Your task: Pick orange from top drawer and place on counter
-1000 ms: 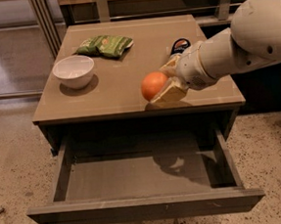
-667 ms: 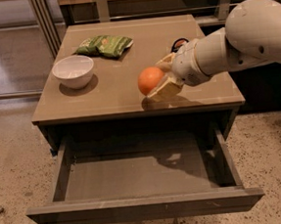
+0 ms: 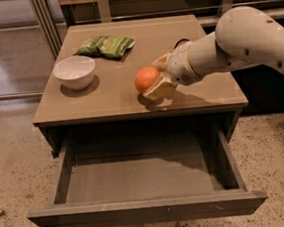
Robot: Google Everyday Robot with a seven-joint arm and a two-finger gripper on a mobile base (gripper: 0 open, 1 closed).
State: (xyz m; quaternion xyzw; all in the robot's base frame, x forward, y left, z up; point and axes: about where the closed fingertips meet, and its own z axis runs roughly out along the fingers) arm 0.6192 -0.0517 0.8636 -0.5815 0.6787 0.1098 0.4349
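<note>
The orange (image 3: 146, 79) is round and smooth and sits between my gripper's cream-coloured fingers (image 3: 162, 87). My gripper (image 3: 151, 80) is shut on it and holds it low over the front middle of the tan counter (image 3: 106, 101), close to or touching the surface. My white arm reaches in from the right. The top drawer (image 3: 142, 177) below is pulled wide open; its grey floor shows nothing in it.
A white bowl (image 3: 74, 72) stands on the counter's left side. A green snack bag (image 3: 105, 45) lies at the back left. A small dark thing (image 3: 180, 43) shows just behind my wrist. Speckled floor surrounds the cabinet.
My gripper has carried the orange a little to the left and farther in over the counter. The drawer has stayed open.
</note>
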